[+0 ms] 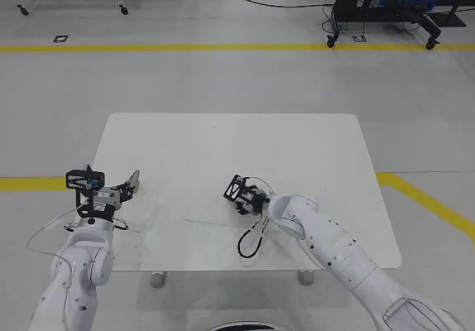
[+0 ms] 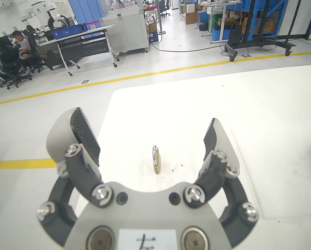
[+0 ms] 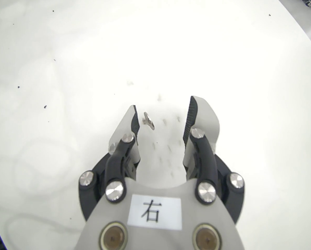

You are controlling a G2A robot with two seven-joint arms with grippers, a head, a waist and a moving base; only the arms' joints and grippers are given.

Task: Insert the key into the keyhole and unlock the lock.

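A small brass padlock (image 2: 156, 161) with a silver shackle stands on edge on the white table (image 1: 221, 141), near its left side. My left gripper (image 2: 146, 118) is open, with a finger on either side of the padlock and not touching it. In the top view the left gripper (image 1: 131, 184) sits by the table's left edge. A small silver key (image 3: 148, 120) lies flat on the table. My right gripper (image 3: 163, 104) is open low over it, the key close to one finger (image 3: 134, 123). From above, the right gripper (image 1: 236, 192) is near the table's middle.
A black cable (image 1: 250, 240) loops from the right arm over the table's front part. The table's left edge (image 2: 105, 120) runs right beside the left gripper. Yellow tape lines (image 1: 221, 47) cross the floor around the table.
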